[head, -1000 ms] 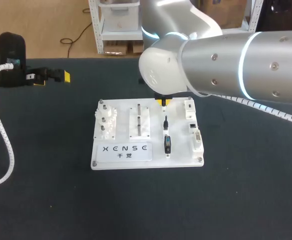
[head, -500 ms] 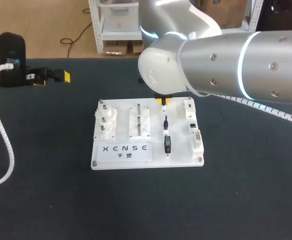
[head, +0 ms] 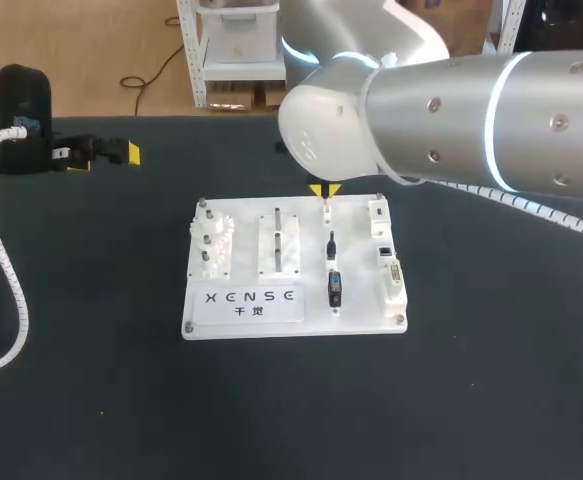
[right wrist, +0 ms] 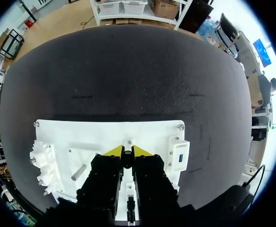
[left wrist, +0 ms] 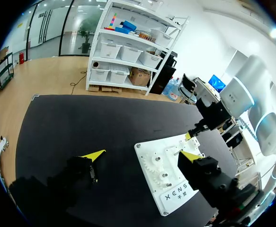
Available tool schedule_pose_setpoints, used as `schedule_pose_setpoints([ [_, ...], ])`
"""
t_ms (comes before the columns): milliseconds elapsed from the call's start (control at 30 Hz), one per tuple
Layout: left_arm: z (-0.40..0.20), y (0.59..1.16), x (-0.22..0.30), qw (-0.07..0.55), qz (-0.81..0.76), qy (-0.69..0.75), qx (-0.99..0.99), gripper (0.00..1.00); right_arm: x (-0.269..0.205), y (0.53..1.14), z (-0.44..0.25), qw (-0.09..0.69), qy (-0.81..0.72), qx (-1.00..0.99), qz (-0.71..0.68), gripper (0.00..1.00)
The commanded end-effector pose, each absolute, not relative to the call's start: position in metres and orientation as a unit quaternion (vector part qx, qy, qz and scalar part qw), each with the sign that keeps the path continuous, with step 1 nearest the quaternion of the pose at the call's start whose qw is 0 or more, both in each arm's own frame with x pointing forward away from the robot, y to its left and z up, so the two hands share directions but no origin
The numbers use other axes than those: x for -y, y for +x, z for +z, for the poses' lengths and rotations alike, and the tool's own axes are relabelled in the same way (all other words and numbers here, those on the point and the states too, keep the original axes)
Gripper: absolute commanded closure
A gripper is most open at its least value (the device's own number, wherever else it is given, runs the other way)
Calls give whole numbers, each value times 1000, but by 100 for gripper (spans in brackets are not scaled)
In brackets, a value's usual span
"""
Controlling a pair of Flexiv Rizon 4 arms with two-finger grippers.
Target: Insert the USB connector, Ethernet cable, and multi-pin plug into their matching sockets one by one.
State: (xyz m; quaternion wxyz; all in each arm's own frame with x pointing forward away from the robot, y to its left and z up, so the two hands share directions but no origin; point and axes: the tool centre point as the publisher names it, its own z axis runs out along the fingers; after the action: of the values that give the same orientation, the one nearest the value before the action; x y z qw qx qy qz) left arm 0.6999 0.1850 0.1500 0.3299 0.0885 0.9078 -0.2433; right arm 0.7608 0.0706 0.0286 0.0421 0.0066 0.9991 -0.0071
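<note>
The white practice board (head: 371,322) lies mid-table. A black connector with a blue face (head: 334,288) rests on it, and a small black plug stands beyond it, toward the far edge. Sockets sit along the board's right side: a white block (head: 378,215), a small dark port (head: 383,252) and a multi-pin socket (head: 395,280). My right gripper (head: 324,189) hangs just above a small white post (head: 325,208) at the far edge. Its fingers (right wrist: 114,151) are shut, and I see another small black plug between them. The blue-faced socket block (right wrist: 178,156) is beside them. My left gripper (head: 101,152) is far left, open and empty (left wrist: 141,155).
White gear pegs (head: 209,245) and two slotted bars (head: 284,240) fill the board's left and middle. A printed label (head: 254,302) runs along its near edge. My left arm's white corded hose (head: 11,290) curves over the table's left side. Black tabletop surrounds the board (left wrist: 168,189).
My right gripper has risen a little from the white post at the board's far edge, staying shut. The left arm and the connector on the board have not moved.
</note>
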Motion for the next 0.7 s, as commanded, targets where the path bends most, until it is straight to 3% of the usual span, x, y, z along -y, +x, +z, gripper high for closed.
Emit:
schedule_pose_setpoints([
  [33,150,700,-185,330,-243,88,-908,0,-65,755,36,53,9,-999,-3,100],
  [700,150,700,-185,330,-243,88,-908,0,-5,742,44,73,38,-997,-9,100],
])
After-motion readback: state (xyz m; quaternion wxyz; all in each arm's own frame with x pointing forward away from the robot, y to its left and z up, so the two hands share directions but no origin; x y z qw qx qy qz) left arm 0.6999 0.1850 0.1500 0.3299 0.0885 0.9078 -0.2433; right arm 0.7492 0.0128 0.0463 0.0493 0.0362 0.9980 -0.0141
